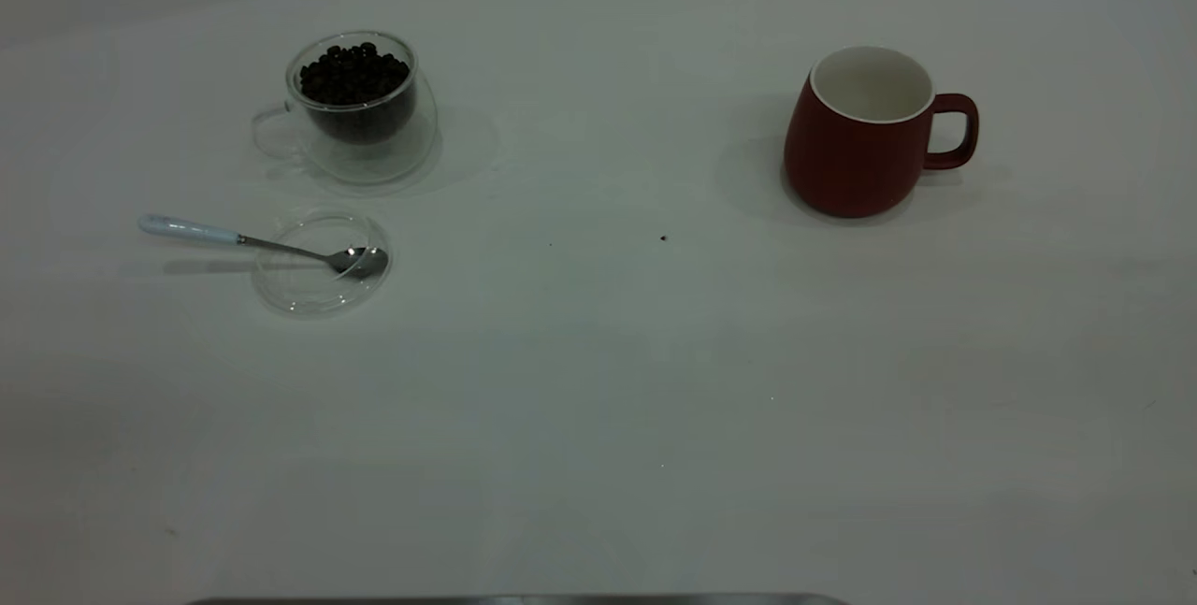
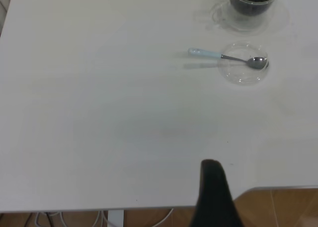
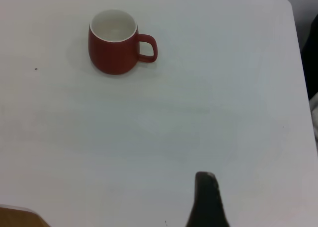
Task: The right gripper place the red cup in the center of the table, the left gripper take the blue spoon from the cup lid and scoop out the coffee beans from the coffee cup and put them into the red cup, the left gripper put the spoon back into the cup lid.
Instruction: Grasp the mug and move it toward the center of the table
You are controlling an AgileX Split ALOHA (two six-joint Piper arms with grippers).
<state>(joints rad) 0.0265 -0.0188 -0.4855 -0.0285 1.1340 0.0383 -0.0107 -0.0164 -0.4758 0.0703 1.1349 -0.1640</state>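
Red cup [image 1: 856,151], a rounded dark-red ceramic mug with white inside: upright toward the far right part of the large plain white table [image 1: 598,418], loop handle turned to the right edge. Inside looks empty. Not yet at the table's centre, so judged: first step not done.

Coffee cup [image 1: 360,105], clear double-walled glass, stands toward the far left, filled near the rim with dark coffee beans [image 1: 353,74]. Just in front of it lies the cup lid [image 1: 321,262], a round clear glass disc. Blue spoon [image 1: 266,245]: shiny metal bowl rests inside the lid, pale-blue handle sticks out over the rim toward the left edge, probably so it is easy to grasp.

One small dark speck [image 1: 663,237] lies near mid-table.

Right gripper [image 3: 206,202]: only a dark finger tip shows; cup well apart from it. Opening cannot be told. Left gripper [image 2: 213,194]: likewise, well apart from the spoon.
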